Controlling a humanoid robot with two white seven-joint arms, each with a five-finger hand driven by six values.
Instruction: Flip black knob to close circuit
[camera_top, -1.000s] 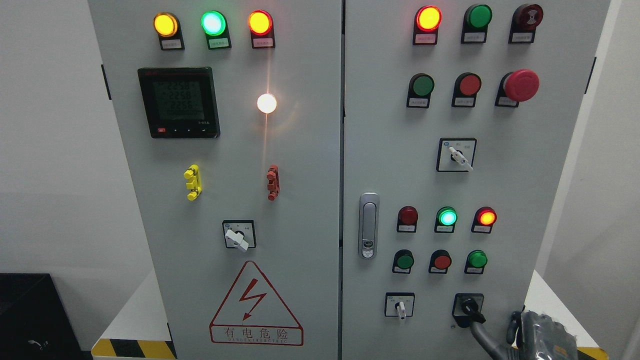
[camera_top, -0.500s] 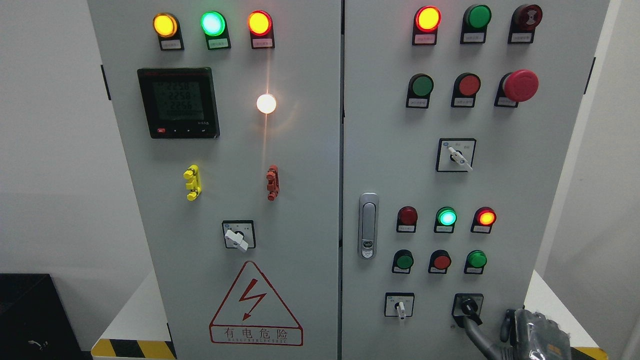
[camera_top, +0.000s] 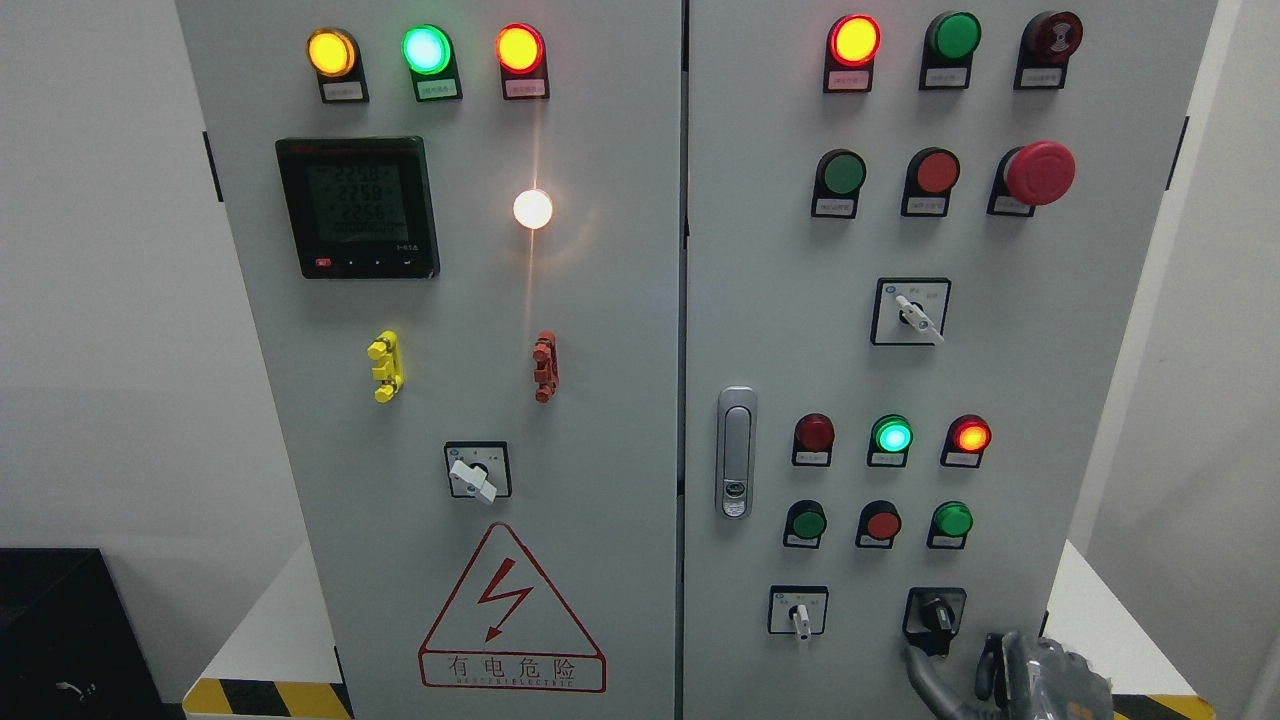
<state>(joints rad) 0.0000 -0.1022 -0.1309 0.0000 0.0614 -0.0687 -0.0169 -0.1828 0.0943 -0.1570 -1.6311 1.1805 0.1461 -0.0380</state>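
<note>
Black knob (camera_top: 937, 613) sits on a square black plate at the lower right of the cabinet's right door (camera_top: 1000, 350), its handle pointing down and to the right. Right hand (camera_top: 1010, 680) enters at the bottom edge just below and right of the knob; one grey finger (camera_top: 925, 680) curves up toward the plate and ends just under it, and contact with the knob cannot be confirmed. Whether the hand is spread or curled cannot be told, since most of it lies below the frame edge.

Selector switches with white handles, three in total: one (camera_top: 799, 612) just left of the black knob, one (camera_top: 912, 312) higher on the same door, one (camera_top: 478, 472) on the left door (camera_top: 600, 400).

Right door, lower group: three pilot lamps in a row, one dark red, one lit green (camera_top: 892, 436), one lit red; below them three push buttons, green, red, green. A silver door latch (camera_top: 736, 452) stands at the door's left edge.

Right door, upper group: one green button, one red button, one red mushroom stop button (camera_top: 1040, 172); above these one lit red lamp, one green lamp, one dark red buzzer.

Left door: one warning triangle (camera_top: 512, 610), one yellow clip (camera_top: 386, 366), one red clip (camera_top: 545, 367), one digital meter (camera_top: 358, 207), one white lamp (camera_top: 533, 208), and three lit lamps at the top, yellow, green, red
</note>
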